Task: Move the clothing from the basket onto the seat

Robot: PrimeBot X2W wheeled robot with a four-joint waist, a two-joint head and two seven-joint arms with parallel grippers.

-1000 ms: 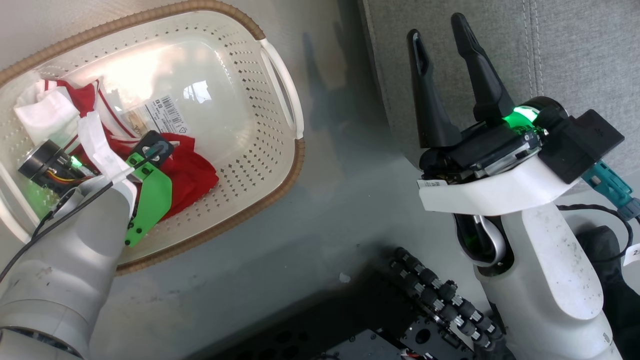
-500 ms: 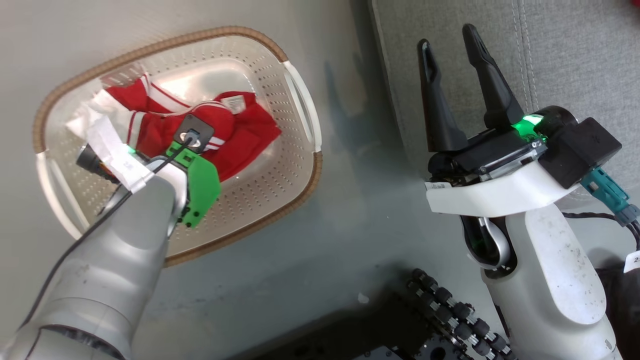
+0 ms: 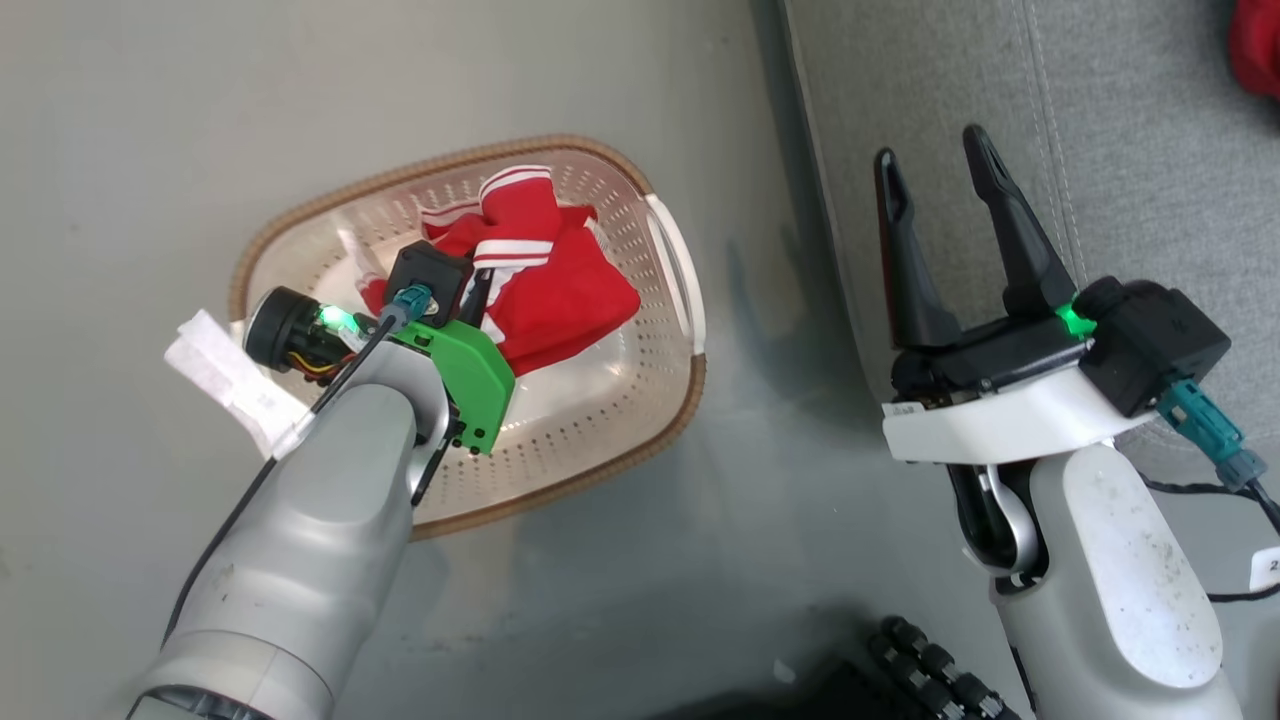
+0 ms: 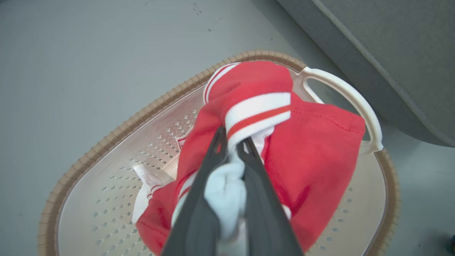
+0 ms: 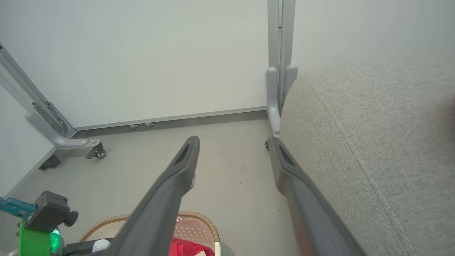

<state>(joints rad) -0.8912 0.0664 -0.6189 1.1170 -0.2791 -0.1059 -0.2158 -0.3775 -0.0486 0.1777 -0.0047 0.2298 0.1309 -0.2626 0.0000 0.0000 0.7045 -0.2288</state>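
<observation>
Clothing [image 4: 305,149]: a red bunch with white striped trim, shown over the basket [image 4: 117,126] and pinched at a fold of white fabric between the nearly closed jaws of the left gripper [image 4: 233,140]. The basket is set on the floor [image 3: 150,150], just beside the seat [image 3: 1100,150]. The right gripper [image 3: 932,150] is held at the seat's edge, jaws spread and empty. Lifting-out is judged the step in hand; next, the bunch must be raised clear of the basket and carried onto the seat.

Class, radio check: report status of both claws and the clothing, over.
Left claw shut on clothing, over basket. Right claw open, empty, beside seat. Nothing blocking.
</observation>
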